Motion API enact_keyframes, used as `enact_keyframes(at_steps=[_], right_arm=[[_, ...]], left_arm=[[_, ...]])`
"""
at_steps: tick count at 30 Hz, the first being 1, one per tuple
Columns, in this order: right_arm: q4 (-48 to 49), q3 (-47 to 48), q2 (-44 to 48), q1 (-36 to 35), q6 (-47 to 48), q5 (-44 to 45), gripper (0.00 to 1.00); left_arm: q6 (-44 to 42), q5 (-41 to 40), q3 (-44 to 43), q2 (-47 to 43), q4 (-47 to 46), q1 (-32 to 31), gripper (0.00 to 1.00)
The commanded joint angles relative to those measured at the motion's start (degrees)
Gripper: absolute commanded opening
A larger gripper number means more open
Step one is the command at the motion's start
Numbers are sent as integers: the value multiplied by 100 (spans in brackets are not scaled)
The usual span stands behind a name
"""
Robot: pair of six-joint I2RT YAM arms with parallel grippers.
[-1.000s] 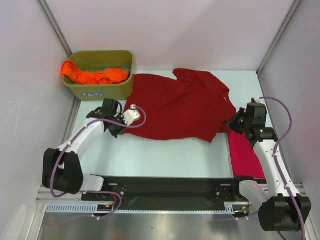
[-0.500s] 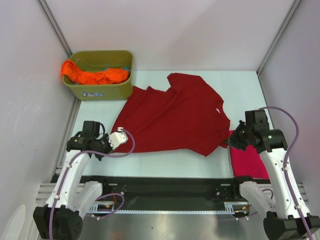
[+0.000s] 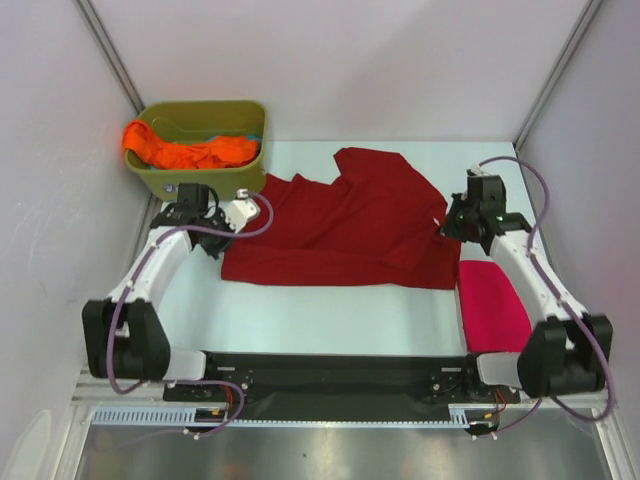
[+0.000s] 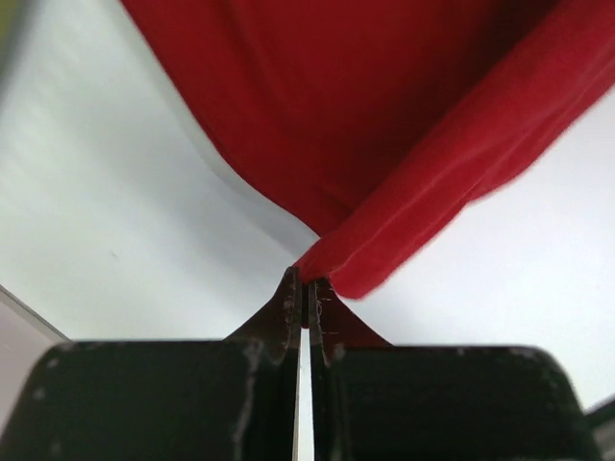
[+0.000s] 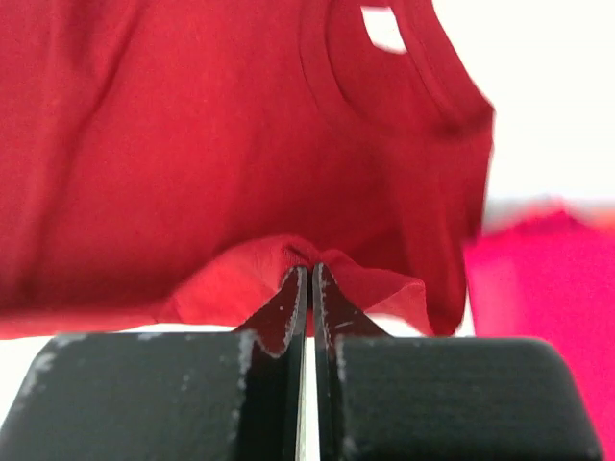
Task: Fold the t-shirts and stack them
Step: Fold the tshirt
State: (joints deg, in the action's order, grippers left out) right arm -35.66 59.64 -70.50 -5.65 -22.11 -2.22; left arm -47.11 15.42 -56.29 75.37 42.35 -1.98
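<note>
**Arm pose.** The left arm reaches from its base at the near left toward the far left of the counter (image 3: 320,310). Its forearm angles right. The left gripper (image 3: 222,232) sits at the left edge of the dark red t-shirt (image 3: 350,225), just near of the olive-green tub (image 3: 215,180). The right arm stretches along the right side of the counter. The right gripper (image 3: 447,225) points left at the right edge of the same shirt.

**Task items.** The dark red t-shirt lies spread across the middle of the counter, partly folded over itself. The magenta-pink t-shirt (image 3: 492,305) lies folded at the near right, touching the red shirt's right edge. The orange t-shirt (image 3: 190,152) lies in the tub and hangs over its left rim.

**Wrist views.** The top view does not resolve the jaws; the wrist views do.
- Left wrist: the left gripper (image 4: 306,288) has its jaws pressed together on a pinch of the dark red t-shirt (image 4: 365,115). A rolled edge rises from the pinch above the counter (image 4: 115,192).
- Right wrist: the right gripper (image 5: 307,274) is clamped on a bunched fold of the dark red t-shirt (image 5: 192,144). The neckline shows beyond it, and the magenta-pink t-shirt (image 5: 548,307) shows at the right.

Only the top view shows the orange t-shirt.
</note>
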Motion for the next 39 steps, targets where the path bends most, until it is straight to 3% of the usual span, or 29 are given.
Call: enact_keyframes(at_steps=[1,5,11,23,24,25,26,27,28,32,34,39], right_arm=[[1708,39,-586,20,848,-199,0],[2186,267,-1333,29,1322,-569,0],[1906,1102,-2422,29,1780,-736,0],[1580,1700,-3066,134,1851,-517,0],[1571,1761,-3092,134,1824,-499,0],[1501,1805,-3154,143,1807,-360,22],[1414,1884,-3180,161,1737,-228,37],[1282,2102,-3215,187,1606,-105,47],[837,2218,-3216,265,1465,210,58],[-194,2150,-2716,363,946,1073,57],[-362,1571,-2339,215,709,1162,55],[-354,515,-1389,82,-231,1162,52]], left_arm=[[316,14,-671,642,-605,40,0],[466,-197,-1085,1189,-929,-22,0],[519,-461,-1077,1700,-1167,-119,0],[783,-786,-1472,2253,-1449,-145,2],[748,-812,-1490,2280,-1440,-154,8],[747,-847,-1516,2306,-1449,-162,23],[765,-926,-1586,2324,-1414,-163,60],[782,-996,-1630,2315,-1405,-163,71],[783,-1058,-1674,2219,-1405,-163,75],[135,-1103,-1361,1447,-1335,-224,70],[-139,-1094,-912,920,-1134,-460,59],[-1247,-1252,1092,163,-1315,-1137,58]])
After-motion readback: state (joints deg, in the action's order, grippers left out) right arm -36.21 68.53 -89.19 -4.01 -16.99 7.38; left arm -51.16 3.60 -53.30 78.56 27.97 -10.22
